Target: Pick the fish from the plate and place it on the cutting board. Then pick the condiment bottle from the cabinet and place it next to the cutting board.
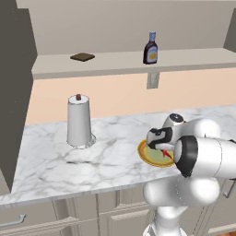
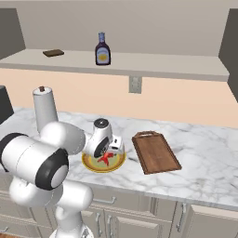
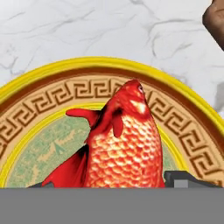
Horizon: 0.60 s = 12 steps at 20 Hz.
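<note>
The red-orange fish (image 3: 124,140) lies in the pale green centre of the yellow-rimmed plate (image 3: 52,74), head pointing away from the hand. My gripper (image 3: 113,183) is down over it, its fingertips (image 3: 183,179) on either side of the fish, open. In the base views the gripper (image 2: 108,155) sits low over the plate (image 2: 93,166) with the fish (image 2: 107,159) beneath it. The dark cutting board (image 2: 155,152) lies just to the plate's right. The condiment bottle (image 2: 102,49) stands upright on the cabinet ledge (image 2: 162,62).
A tall white paper-towel roll (image 1: 79,120) stands on the marble counter left of the plate (image 1: 144,154). A small dark slab (image 1: 82,57) lies on the ledge left of the bottle (image 1: 150,48). A wall outlet (image 2: 135,84) sits below the ledge.
</note>
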Available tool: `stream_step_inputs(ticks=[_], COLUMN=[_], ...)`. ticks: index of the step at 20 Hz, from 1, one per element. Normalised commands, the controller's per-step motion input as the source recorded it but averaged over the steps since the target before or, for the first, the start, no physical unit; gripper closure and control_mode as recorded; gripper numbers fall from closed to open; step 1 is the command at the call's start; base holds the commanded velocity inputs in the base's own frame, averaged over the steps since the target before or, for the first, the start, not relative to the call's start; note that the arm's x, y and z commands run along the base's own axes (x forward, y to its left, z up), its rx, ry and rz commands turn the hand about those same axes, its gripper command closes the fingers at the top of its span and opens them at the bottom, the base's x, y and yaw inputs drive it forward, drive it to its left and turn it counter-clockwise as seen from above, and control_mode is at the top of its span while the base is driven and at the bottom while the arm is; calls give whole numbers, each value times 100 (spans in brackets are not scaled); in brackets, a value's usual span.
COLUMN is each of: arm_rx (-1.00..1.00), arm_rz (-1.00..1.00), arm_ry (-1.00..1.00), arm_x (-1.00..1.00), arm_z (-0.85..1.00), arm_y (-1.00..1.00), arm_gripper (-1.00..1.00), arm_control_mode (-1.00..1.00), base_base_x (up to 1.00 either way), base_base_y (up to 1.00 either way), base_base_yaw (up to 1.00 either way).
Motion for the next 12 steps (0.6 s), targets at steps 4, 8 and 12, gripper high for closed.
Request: stream_step_inputs(ticks=[4, 8, 12], arm_rx=[0, 0, 0], arm_rz=[0, 0, 0], arm_ry=[0, 2, 3], arm_x=[-1, -1, 0], arm_z=[32, 34, 25], arm_y=[0, 0, 0], arm_gripper=[100, 100, 100], arm_control_mode=[-100, -100, -100], base_base_x=[0, 0, 0], base_base_y=[0, 0, 0], base_base_yaw=[0, 0, 0])
